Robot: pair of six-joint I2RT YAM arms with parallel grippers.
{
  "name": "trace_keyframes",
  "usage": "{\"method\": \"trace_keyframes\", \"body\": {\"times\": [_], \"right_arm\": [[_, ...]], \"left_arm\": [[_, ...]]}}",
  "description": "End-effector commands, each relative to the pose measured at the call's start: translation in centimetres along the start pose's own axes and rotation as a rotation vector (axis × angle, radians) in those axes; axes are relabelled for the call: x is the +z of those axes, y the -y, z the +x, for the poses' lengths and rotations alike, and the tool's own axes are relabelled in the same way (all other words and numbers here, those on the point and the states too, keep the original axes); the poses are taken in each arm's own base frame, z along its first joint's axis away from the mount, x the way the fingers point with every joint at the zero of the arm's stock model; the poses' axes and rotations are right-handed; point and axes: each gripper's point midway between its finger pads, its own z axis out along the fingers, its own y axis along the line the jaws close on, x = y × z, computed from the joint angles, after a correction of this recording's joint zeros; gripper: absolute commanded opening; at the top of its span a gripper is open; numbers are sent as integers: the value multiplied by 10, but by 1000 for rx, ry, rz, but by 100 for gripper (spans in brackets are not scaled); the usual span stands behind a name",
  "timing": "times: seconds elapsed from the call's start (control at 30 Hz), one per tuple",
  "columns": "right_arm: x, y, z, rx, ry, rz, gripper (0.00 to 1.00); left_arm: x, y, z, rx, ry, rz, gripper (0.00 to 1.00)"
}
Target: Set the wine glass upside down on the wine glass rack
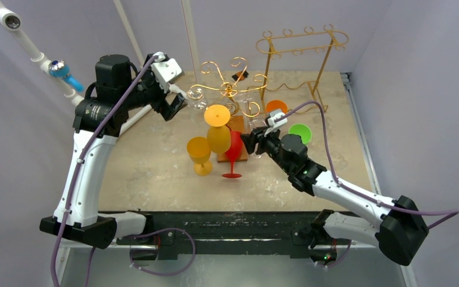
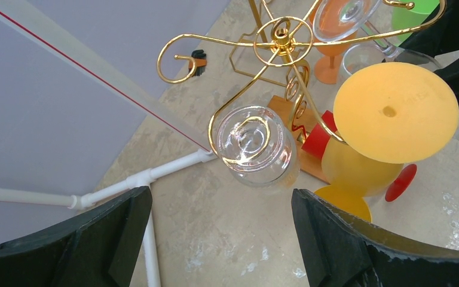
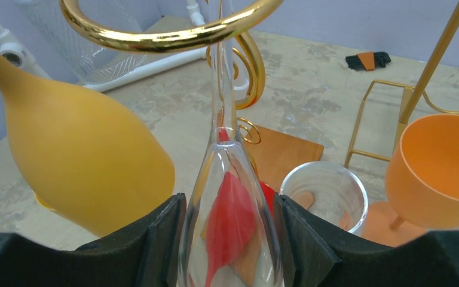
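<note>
Mottled beige counter [image 1: 149,173] carries a gold wire rack [image 1: 230,88] of scrolled arms. The left hand [image 1: 178,106] gapes wide beside a clear hanging glass [image 2: 254,146] on one curl. The right hand [image 1: 251,143] clamps the wine glass [image 3: 232,197] — clear, slender, bowl down — with its stem rising past a gold curl, foot cut off above.

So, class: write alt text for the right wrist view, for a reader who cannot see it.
The right claw grips an upside-down clear wine glass by its bowl, its stem rising towards a gold rack curl. A yellow glass fills the left; a second clear glass and an orange goblet stand at right.
</note>
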Motion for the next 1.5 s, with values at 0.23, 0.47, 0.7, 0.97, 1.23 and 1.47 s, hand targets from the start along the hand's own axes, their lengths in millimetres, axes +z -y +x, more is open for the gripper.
{"method": "trace_keyframes", "body": {"times": [0.23,0.47,0.7,0.97,1.23,1.47], "right_arm": [[-13,-13,-31,-6,147,-65,0],[-15,-18,-34,-12,177,-97,0],[-23,-18,-37,18,244,-105,0],[-29,-18,-38,43,318,-126,0],[-34,-8,-31,111,369,-91,0],[-36,-5,-29,158,398,-85,0]], "left_arm": [[-10,-5,-5,-12,0,-49,94],[-10,-7,-6,-8,3,-54,94],[-9,-7,-6,-6,2,-54,94],[-10,-7,-5,-2,-2,-56,94],[-11,-7,-5,3,-1,-57,94],[-10,-8,-5,9,-5,-57,94]]}}
